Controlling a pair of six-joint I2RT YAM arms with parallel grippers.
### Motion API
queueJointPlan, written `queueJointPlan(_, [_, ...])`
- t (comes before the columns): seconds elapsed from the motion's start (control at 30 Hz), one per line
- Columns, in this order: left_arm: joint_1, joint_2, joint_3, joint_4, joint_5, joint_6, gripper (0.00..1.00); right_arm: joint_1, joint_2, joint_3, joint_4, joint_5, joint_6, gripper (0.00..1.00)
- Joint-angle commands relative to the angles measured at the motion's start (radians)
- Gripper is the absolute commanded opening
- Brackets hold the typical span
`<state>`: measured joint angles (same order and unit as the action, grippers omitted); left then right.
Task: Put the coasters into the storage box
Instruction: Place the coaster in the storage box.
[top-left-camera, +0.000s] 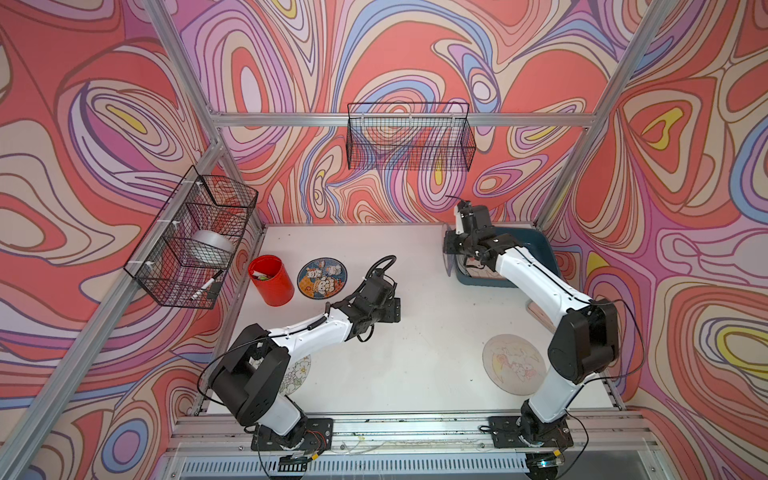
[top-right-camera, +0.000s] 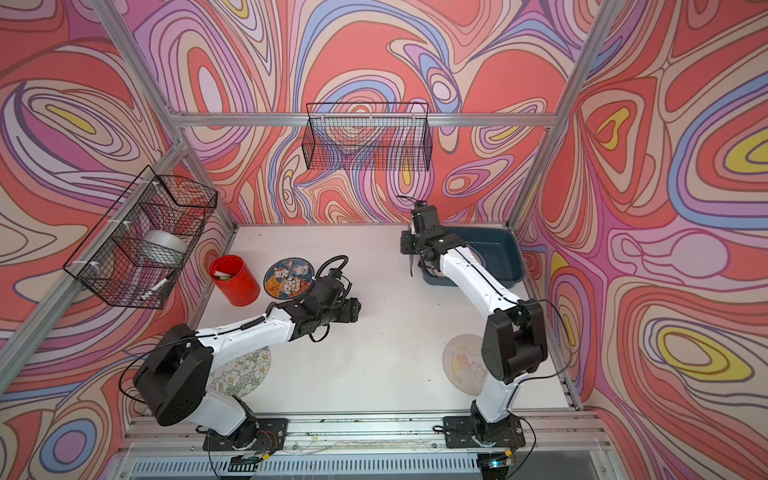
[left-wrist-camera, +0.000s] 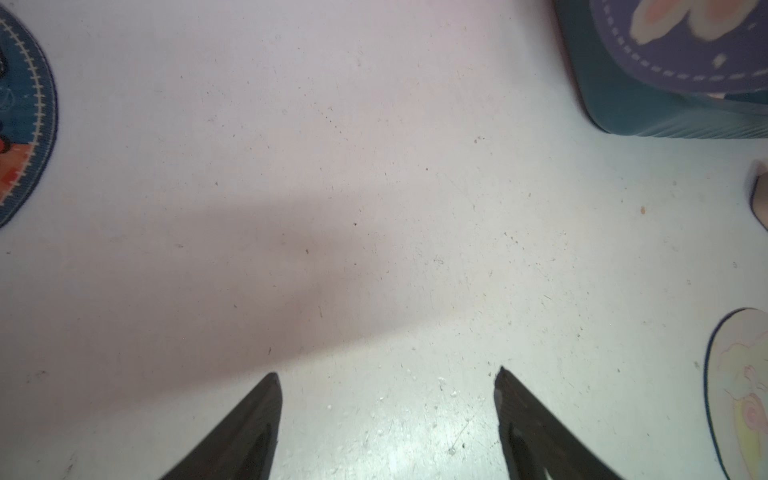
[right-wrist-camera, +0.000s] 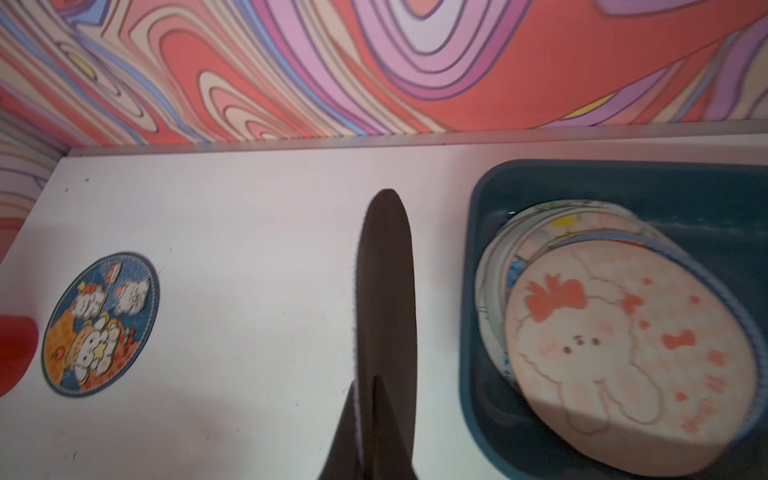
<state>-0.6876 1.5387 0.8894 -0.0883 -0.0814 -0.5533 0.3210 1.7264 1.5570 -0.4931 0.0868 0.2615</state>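
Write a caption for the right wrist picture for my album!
Right gripper holds a coaster edge-on beside the teal storage box, where a pink bunny coaster tops the stack.

Both top views are bright, evenly lit and fairly sharp. Wrist views are softer though: a broad shadow crosses the table (left-wrist-camera: 374, 124), and the coasters (right-wrist-camera: 623, 345) look smeary.
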Motion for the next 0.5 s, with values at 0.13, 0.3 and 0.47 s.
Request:
queueJointPlan(0.13, [0.000, -0.025, -0.005, -0.026, -0.030, 0.026, 0.81, -0.083, -0.045, 0.009, 0.038, 0.106, -0.049, 0.00])
queueJointPlan(0.3, [0.000, -0.028, 0.000, -0.037, -0.041, 0.033, 0.82, -0.122, -0.004, 0.027, 0.064, 0.068, -0.048, 0.00])
queueJointPlan(0.47, [0.000, -0.028, 0.001, -0.050, -0.050, 0.035, 0.82, -0.144, 0.061, 0.030, 0.123, 0.010, -0.053, 0.00])
